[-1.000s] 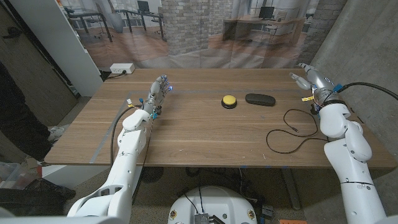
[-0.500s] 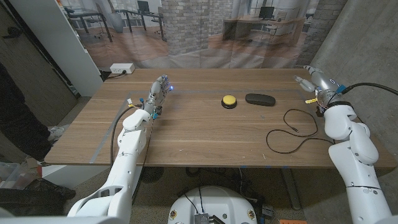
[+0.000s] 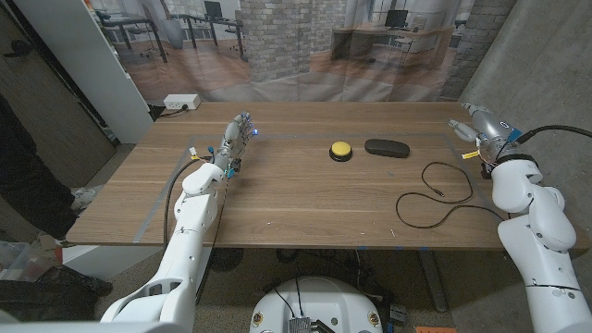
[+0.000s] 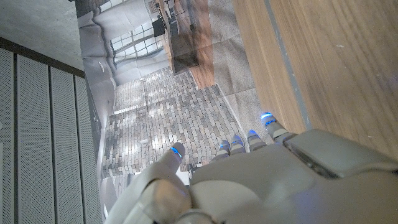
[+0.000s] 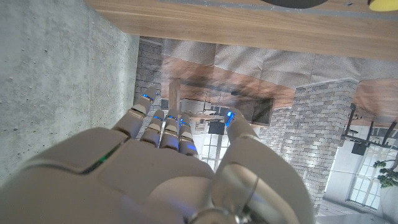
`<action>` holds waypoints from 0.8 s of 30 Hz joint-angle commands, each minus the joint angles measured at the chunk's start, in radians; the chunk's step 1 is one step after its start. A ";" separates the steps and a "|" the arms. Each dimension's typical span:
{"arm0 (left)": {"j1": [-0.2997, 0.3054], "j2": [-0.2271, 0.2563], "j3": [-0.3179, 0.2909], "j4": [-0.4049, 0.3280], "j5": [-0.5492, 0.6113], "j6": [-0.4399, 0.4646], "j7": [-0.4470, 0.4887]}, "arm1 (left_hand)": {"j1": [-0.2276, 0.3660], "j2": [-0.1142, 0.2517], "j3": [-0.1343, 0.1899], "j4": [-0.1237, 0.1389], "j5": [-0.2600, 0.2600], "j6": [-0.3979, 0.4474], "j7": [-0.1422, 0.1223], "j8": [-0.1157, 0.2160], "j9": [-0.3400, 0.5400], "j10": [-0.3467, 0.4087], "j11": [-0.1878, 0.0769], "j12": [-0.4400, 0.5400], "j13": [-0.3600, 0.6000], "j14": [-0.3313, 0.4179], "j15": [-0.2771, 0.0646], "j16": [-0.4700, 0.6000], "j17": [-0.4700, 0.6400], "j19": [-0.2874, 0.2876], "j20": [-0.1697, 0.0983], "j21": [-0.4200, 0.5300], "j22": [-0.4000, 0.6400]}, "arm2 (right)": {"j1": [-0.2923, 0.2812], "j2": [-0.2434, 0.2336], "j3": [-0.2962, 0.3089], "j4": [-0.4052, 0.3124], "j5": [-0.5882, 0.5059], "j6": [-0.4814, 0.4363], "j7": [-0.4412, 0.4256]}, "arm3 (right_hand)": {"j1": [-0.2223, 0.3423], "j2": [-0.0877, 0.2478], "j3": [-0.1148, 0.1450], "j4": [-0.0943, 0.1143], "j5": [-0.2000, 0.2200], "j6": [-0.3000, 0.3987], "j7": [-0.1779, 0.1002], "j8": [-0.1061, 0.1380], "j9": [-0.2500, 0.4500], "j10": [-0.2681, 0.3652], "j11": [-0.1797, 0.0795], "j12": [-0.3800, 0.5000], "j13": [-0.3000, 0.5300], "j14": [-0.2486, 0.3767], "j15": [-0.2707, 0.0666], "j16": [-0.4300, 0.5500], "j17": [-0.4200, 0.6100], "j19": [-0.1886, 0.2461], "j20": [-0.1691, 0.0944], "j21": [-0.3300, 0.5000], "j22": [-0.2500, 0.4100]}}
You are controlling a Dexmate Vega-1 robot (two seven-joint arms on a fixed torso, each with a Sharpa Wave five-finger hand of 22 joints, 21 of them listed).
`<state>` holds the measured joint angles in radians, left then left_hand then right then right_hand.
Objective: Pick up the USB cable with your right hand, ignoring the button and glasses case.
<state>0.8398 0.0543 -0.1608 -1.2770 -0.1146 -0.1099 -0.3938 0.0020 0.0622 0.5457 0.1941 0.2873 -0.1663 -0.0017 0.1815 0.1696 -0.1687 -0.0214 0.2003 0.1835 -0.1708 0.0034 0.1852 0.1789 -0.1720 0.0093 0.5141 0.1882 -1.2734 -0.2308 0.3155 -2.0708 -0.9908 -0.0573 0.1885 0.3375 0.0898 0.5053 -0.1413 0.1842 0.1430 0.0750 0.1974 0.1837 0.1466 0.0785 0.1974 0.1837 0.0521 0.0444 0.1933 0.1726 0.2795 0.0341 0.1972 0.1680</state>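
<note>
A thin black USB cable lies in loose loops on the wooden table, near its right edge. My right hand hangs at the table's far right corner, beyond the cable and apart from it, fingers apart and holding nothing; its palm side fills the right wrist view. A yellow button and a black glasses case sit side by side at mid-table towards the back. My left hand stands at the left rear of the table, fingers extended, empty; the left wrist view shows its palm side.
A white power strip lies at the table's far left corner. A grey concrete wall rises close behind the right hand. A white panel stands at the left.
My right hand has drifted to the right and slightly away from the table, towards the wall. The left arm, cable, button and case have not moved.
</note>
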 commanded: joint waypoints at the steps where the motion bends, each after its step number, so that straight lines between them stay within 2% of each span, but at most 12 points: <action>1: -0.006 0.004 0.003 0.007 0.000 0.006 -0.008 | 0.001 0.125 -0.003 0.002 0.003 -0.080 0.001 0.001 0.005 -0.068 0.001 0.004 0.002 -0.122 0.006 0.005 0.004 -0.049 0.006 -0.003 0.005 | -0.023 -0.003 -0.006 -0.033 -0.069 -0.055 0.033 | 0.014 0.004 0.004 -0.007 -0.001 0.011 -0.002 0.002 0.004 0.008 -0.003 0.002 0.006 0.012 0.000 -0.002 0.003 0.009 -0.001 -0.003 0.002; 24: -0.044 0.010 0.001 0.070 -0.001 -0.009 -0.015 | 0.001 0.124 -0.005 0.002 0.003 -0.080 0.002 0.001 0.005 -0.070 0.000 0.003 0.002 -0.121 0.008 0.005 0.004 -0.049 0.009 -0.004 0.005 | -0.006 -0.026 -0.047 -0.040 -0.186 -0.179 0.137 | 0.034 0.013 0.008 -0.016 -0.001 0.013 -0.007 0.001 0.004 0.013 -0.009 0.002 0.006 0.027 -0.005 0.000 0.003 0.017 -0.004 -0.002 0.002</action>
<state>0.8093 0.0618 -0.1586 -1.2295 -0.1154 -0.1096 -0.4085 0.0020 0.0622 0.5459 0.1943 0.2873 -0.1663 -0.0017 0.1809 0.1696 -0.1687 -0.0214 0.2003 0.1835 -0.1708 0.0034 0.1852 0.1789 -0.1720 0.0092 0.5141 0.1882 -1.2902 -0.2449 0.2854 -2.1104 -1.1301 -0.1811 0.2769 0.3569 0.1008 0.5093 -0.1504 0.1842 0.1485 0.0696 0.1974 0.1837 0.1520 0.0732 0.1974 0.1836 0.0670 0.0367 0.1933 0.1726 0.2862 0.0274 0.1972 0.1680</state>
